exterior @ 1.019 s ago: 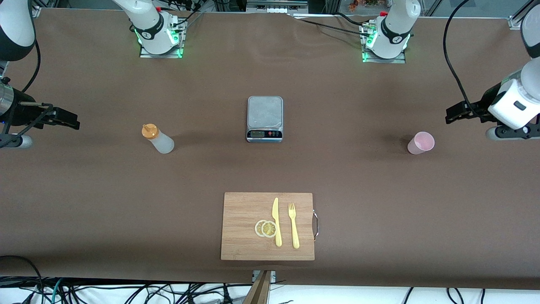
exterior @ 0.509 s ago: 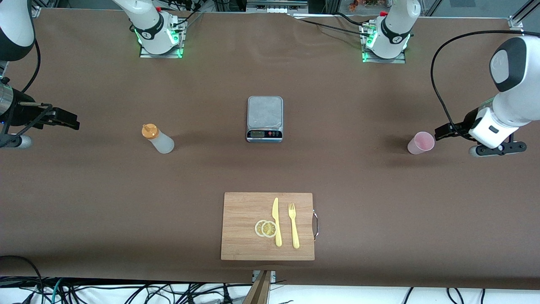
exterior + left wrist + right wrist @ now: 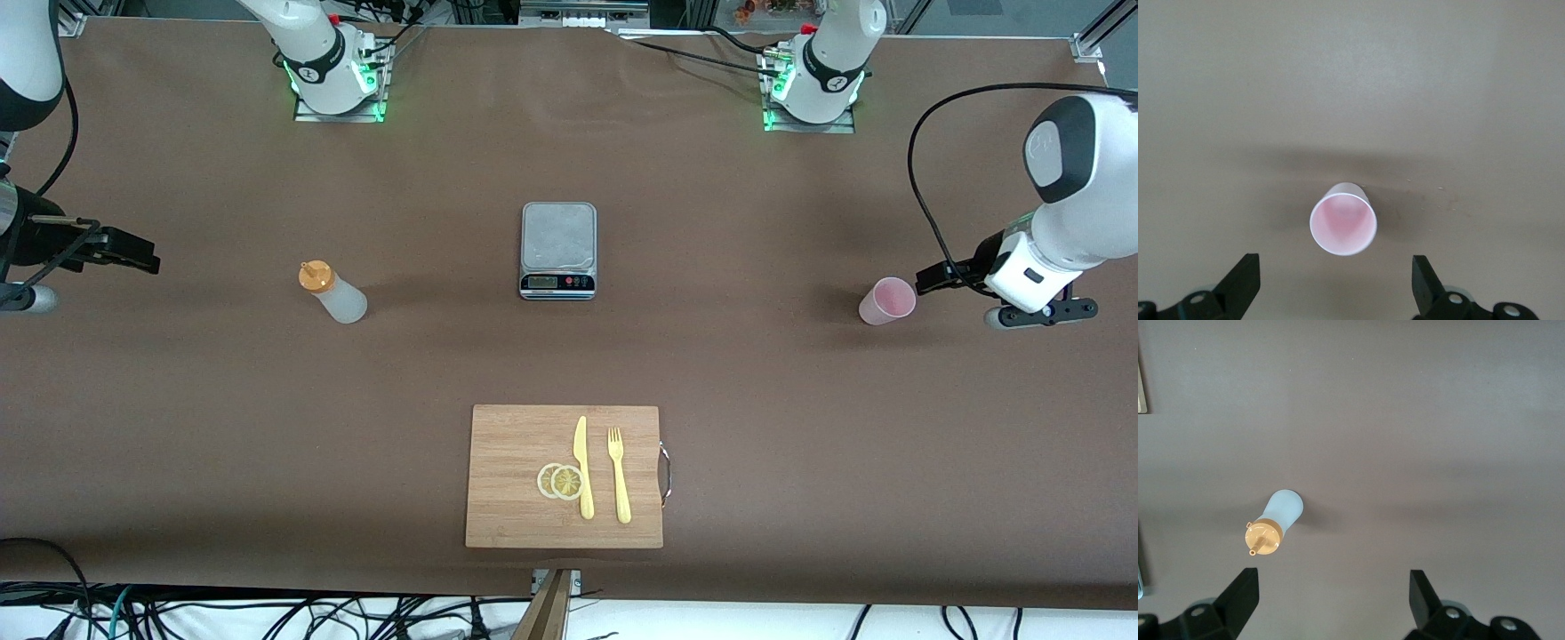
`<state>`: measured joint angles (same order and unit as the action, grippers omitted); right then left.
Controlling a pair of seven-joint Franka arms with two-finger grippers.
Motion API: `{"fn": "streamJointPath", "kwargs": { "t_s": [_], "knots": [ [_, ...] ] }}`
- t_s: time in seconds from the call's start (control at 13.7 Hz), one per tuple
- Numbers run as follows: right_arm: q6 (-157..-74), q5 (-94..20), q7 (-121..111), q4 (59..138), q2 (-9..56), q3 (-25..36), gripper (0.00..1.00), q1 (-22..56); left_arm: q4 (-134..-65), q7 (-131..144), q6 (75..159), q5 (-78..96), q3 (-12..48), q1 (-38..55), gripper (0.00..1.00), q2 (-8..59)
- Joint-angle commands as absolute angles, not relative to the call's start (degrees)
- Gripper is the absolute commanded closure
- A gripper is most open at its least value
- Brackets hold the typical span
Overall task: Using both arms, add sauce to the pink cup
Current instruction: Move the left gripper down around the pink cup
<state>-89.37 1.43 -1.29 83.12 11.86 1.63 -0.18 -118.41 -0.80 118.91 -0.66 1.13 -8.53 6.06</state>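
The pink cup [image 3: 886, 300] stands upright on the brown table toward the left arm's end; it also shows in the left wrist view [image 3: 1343, 227], empty. My left gripper [image 3: 929, 278] is open and empty, still well above the cup, its fingers [image 3: 1245, 280] wide apart. The sauce bottle [image 3: 332, 292], whitish with an orange cap, stands toward the right arm's end and shows in the right wrist view [image 3: 1273, 523]. My right gripper [image 3: 142, 261] is open and empty, well apart from the bottle, near the table's end.
A steel kitchen scale [image 3: 557, 250] sits mid-table between bottle and cup. A wooden cutting board [image 3: 511, 476] nearer the camera holds lemon slices [image 3: 561, 481], a yellow knife [image 3: 582, 465] and a yellow fork [image 3: 619, 474].
My left arm has swung down and in toward the pink cup, its open gripper still well above it. My right gripper has stayed where it was, apart from the bottle.
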Motion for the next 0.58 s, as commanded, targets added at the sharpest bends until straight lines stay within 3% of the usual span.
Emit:
{"fn": "streamJointPath", "kwargs": {
  "t_s": [0.0,0.51],
  "knots": [
    [-89.1,0.4,-2.5,81.7,12.7,1.7,0.0,-0.5,-122.9,-5.4,125.2,0.0,1.9,-11.2,0.0,6.9],
    [-89.1,0.4,-2.5,81.7,12.7,1.7,0.0,-0.5,-127.0,-5.6,132.6,-0.1,1.9,-12.7,0.0,12.2]
  ]
}}
